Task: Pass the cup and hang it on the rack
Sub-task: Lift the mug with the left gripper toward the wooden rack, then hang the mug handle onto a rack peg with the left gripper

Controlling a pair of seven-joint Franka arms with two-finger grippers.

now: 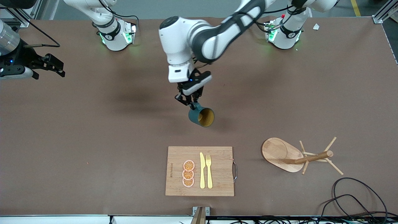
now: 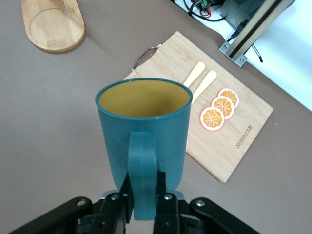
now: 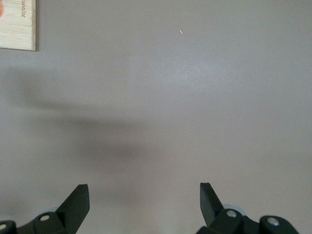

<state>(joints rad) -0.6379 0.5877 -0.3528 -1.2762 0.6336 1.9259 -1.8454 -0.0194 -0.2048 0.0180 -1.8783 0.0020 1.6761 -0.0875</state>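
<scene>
My left gripper (image 1: 192,104) is shut on the loop handle of the dark teal cup (image 1: 202,117) and holds it tilted in the air over the middle of the table, its mustard-yellow inside facing the front camera. In the left wrist view the fingers (image 2: 163,192) clamp the handle of the cup (image 2: 144,126) on both sides. The wooden rack (image 1: 295,155) stands toward the left arm's end of the table, nearer to the front camera; its oval base shows in the left wrist view (image 2: 53,24). My right gripper (image 1: 54,67) is open and empty at the right arm's end, over bare table (image 3: 144,195).
A bamboo cutting board (image 1: 217,183) with orange slices (image 1: 188,173), a yellow knife and a fork (image 1: 209,171) lies near the front edge, beside the rack. Black cables (image 1: 357,199) lie near the front corner at the left arm's end.
</scene>
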